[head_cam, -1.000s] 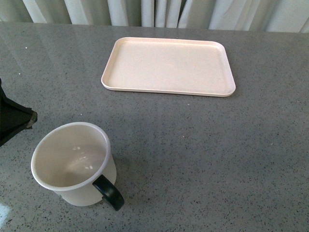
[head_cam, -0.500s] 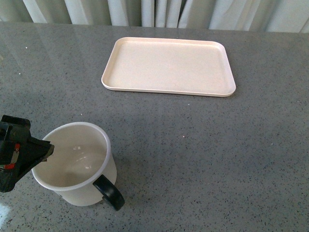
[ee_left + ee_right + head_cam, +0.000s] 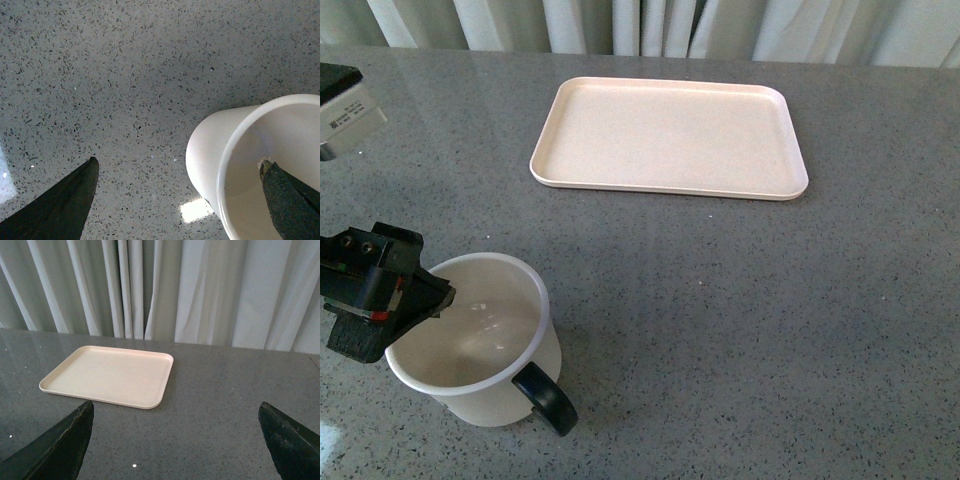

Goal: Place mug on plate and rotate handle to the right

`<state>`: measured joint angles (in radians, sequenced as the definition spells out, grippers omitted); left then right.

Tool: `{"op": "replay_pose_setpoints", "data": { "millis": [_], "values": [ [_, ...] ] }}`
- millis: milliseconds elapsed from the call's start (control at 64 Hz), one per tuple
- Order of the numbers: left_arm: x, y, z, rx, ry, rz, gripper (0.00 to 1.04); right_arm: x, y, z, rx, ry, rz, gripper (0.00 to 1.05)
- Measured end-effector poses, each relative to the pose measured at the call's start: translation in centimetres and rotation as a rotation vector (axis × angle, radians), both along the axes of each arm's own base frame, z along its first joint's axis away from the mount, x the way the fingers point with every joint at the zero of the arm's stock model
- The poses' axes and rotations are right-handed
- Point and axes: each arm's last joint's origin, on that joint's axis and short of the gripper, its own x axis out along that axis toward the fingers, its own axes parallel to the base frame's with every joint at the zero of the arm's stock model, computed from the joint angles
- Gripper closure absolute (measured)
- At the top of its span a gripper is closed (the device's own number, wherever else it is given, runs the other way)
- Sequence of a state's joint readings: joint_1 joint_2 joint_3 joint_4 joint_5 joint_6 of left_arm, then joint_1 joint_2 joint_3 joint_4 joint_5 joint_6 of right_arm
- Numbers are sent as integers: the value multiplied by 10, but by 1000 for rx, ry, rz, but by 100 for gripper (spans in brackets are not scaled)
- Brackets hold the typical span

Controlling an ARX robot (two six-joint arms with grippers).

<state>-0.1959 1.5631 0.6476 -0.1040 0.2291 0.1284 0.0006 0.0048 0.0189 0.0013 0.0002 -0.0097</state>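
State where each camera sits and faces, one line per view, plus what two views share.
Front: on the robot's body, looking forward and down at the mug and plate; left pincer shows.
Left wrist: on the left arm, looking down at the mug's rim; left pincer shows, open.
Right wrist: on the right arm, facing plate and curtain; right pincer open.
Shared: front and left wrist, the mug.

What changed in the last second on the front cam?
The left gripper came in from the left edge to the mug. The left wrist view shows it open, one finger inside the rim and the other outside over the table, nothing gripped yet. The mug, its black handle at the near right, and the plate stayed put.
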Motion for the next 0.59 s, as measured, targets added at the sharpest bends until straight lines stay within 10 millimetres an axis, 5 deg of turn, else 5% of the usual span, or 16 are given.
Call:
{"op": "replay_pose_setpoints", "data": {
  "millis": [188,594],
  "values": [
    [3,-4,-10,24,31,-33,20,0,0,0,0,0,0,9],
    [9,-8,-10,32,44,-44,84,0,0,0,0,0,0,9]
  ]
}}
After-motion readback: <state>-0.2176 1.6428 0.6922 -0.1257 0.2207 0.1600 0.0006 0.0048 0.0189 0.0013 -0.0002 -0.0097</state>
